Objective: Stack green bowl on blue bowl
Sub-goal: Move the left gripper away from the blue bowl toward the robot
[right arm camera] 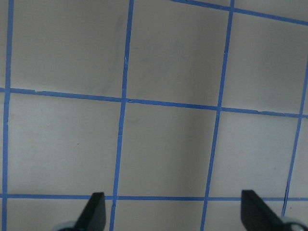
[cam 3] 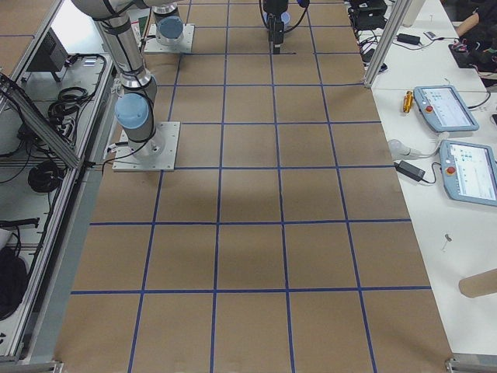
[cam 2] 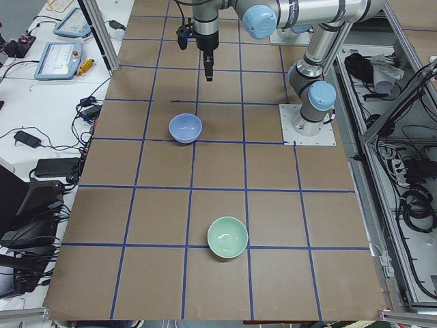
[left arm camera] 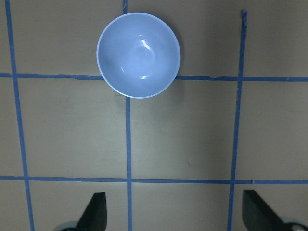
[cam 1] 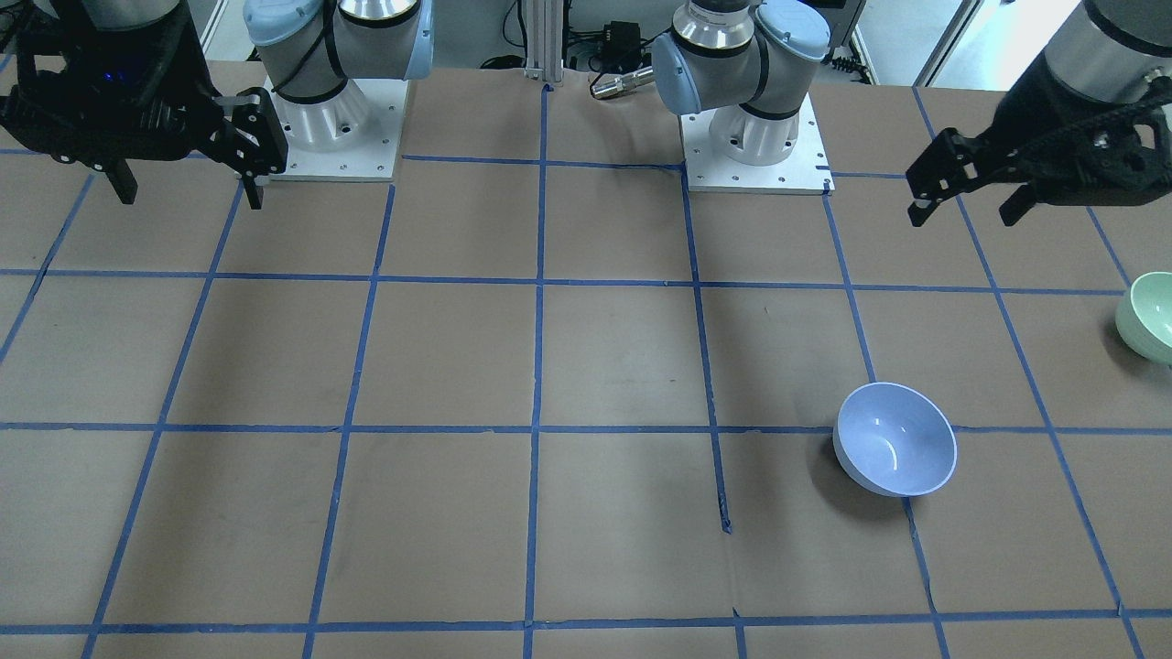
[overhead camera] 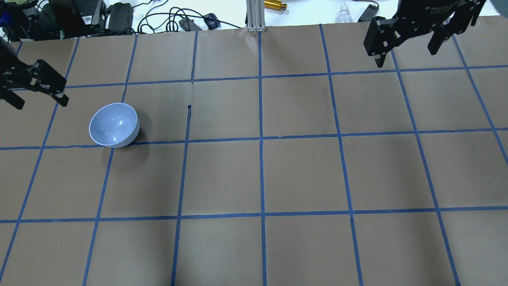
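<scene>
The blue bowl [cam 1: 895, 439] stands upright and empty on the brown table; it also shows in the overhead view [overhead camera: 114, 125], the exterior left view [cam 2: 185, 128] and at the top of the left wrist view [left arm camera: 138, 55]. The green bowl [cam 1: 1152, 316] stands upright and empty near the table's left end [cam 2: 227, 237], out of the overhead view. My left gripper [overhead camera: 39, 102] hangs open and empty above the table, beside the blue bowl and apart from it [left arm camera: 175, 214]. My right gripper [overhead camera: 405, 55] is open and empty, far off over the other side [right arm camera: 173, 211].
The two arm bases [cam 1: 334, 119] [cam 1: 755, 137] stand on white plates at the table's robot side. An aluminium post [overhead camera: 256, 16], cables and devices lie along the far edge. Teach pendants [cam 3: 446, 109] lie on a side bench. Blue tape lines grid the table.
</scene>
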Controlling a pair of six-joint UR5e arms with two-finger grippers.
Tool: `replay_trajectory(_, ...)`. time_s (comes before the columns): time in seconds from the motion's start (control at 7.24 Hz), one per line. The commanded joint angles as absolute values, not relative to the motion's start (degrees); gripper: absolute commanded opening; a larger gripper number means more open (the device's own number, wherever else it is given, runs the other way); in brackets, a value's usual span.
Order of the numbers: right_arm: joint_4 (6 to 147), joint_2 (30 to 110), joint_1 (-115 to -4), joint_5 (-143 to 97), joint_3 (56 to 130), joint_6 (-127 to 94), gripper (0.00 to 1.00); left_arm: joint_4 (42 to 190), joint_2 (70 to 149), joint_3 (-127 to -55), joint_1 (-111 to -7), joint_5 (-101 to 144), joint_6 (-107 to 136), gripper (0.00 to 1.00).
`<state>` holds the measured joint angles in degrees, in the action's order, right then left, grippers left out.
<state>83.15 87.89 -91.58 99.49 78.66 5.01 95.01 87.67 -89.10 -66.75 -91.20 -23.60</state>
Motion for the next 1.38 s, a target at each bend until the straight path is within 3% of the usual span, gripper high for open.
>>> replay_trajectory(0.0, 83.1, 87.9, -91.5, 99.5, 78.7, 5.0, 1.0, 90.1, 88.1, -92.3, -56.7, -91.1, -37.8, 1.0)
replay_trajectory(1.24, 83.1, 87.9, -91.5, 99.5, 78.7, 5.0, 1.0, 77.9, 97.2, -93.8, -28.5, -87.8, -77.9, 1.0)
